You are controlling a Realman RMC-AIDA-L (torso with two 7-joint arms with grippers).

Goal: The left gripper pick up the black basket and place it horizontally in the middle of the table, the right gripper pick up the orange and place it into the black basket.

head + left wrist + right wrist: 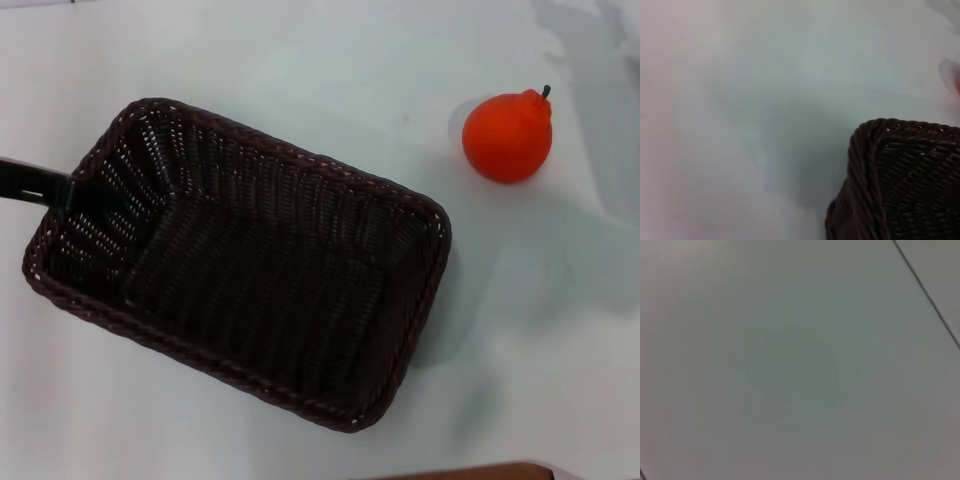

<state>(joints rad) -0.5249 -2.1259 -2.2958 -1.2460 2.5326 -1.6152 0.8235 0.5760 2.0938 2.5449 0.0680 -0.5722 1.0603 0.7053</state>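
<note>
Left gripper (62, 192) reaches in from the left edge of the head view and meets the left short wall of the black basket (240, 270) at the braided rim; whether its jaws are pinching that rim or merely lie against it cannot be told, because the fingertips merge with the dark weave. The basket sits on the table (300, 70) left of centre, lying at a slant: its left end is farther away and its right end nearer. The left wrist view shows only one rim corner of the basket over bare tabletop. The orange (507, 136) stands upright on the table to the far right, well apart from the basket, stem pointing up. The right gripper is not in view; its wrist camera shows only plain table surface. Judged from this layout, the step in hand is positioning the basket, which is not yet horizontal. To do it well, confirm a firm hold on the rim before moving, since a one-ended grip on a long basket will tend to let the free end sag or drag. Rotate the right end away until the long sides run left to right, then set it down flat at mid-table. Keep the swing clear of the orange, which would roll easily if nudged.
</note>
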